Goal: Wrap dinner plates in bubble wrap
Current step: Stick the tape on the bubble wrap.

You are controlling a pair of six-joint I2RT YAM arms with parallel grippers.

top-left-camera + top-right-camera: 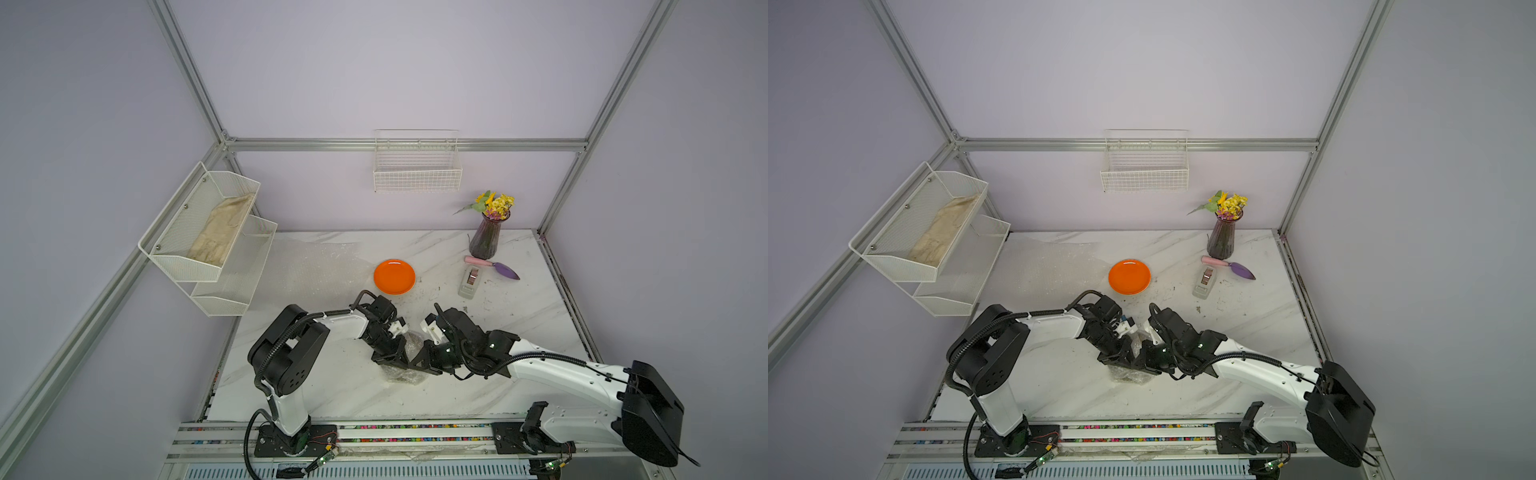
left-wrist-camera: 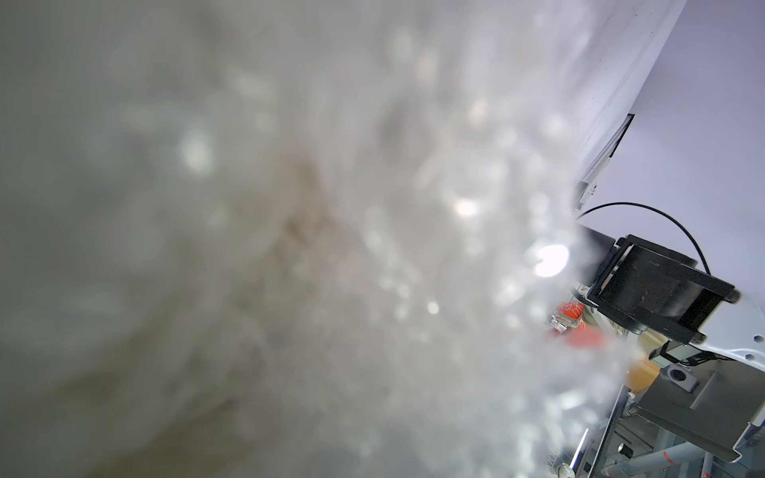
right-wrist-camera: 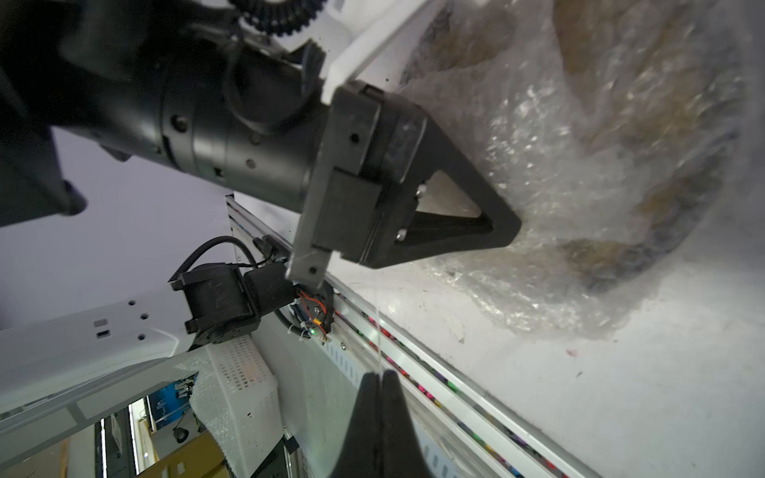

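Note:
Near the table's front, between both grippers, lies a plate bundled in bubble wrap (image 1: 409, 376) (image 1: 1129, 376); its yellowish, dark-patterned face shows through the wrap (image 3: 621, 165). My left gripper (image 1: 394, 362) (image 3: 513, 229) is shut on the bubble wrap, which fills the left wrist view (image 2: 331, 248). My right gripper (image 1: 413, 365) (image 3: 378, 374) is shut beside the bundle, with a thin clear strip (image 3: 378, 331) running up from between its tips. A plain orange plate (image 1: 394, 276) (image 1: 1128, 276) sits bare behind the arms. A flat bubble wrap sheet (image 1: 316, 270) lies at the back left.
A grey tape dispenser (image 1: 470, 282), a purple trowel (image 1: 498, 268) and a vase of flowers (image 1: 484, 239) stand at the back right. A white two-tier rack (image 1: 245, 270) with beige cloth (image 1: 222, 232) hangs on the left, a wire basket (image 1: 417, 170) on the back wall.

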